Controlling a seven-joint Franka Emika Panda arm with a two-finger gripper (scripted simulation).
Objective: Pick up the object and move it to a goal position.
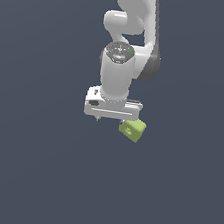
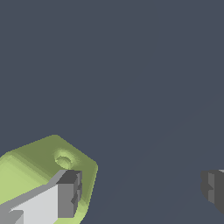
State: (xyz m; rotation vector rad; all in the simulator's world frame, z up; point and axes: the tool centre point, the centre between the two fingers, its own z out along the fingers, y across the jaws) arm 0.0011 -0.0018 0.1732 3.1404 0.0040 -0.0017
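The object is a small yellow-green cube (image 1: pixel 132 129) with rounded edges, lying tilted on the dark grey floor just under the hand's end on the exterior view's right. In the wrist view the cube (image 2: pixel 30 168) shows a small hole on its upper face. My gripper (image 1: pixel 113 118) is open and empty, with its jaws wide apart. In the wrist view the gripper (image 2: pixel 140 192) has one finger (image 2: pixel 68 194) in front of the cube, which sits mostly to the outside of it. The other finger (image 2: pixel 214 188) is far off. The cube is not between the jaws.
The plain dark grey floor (image 1: pixel 34 174) fills both views. The white arm (image 1: pixel 128 30) rises over the hand, which hides most of the fingers in the exterior view. No goal marker shows.
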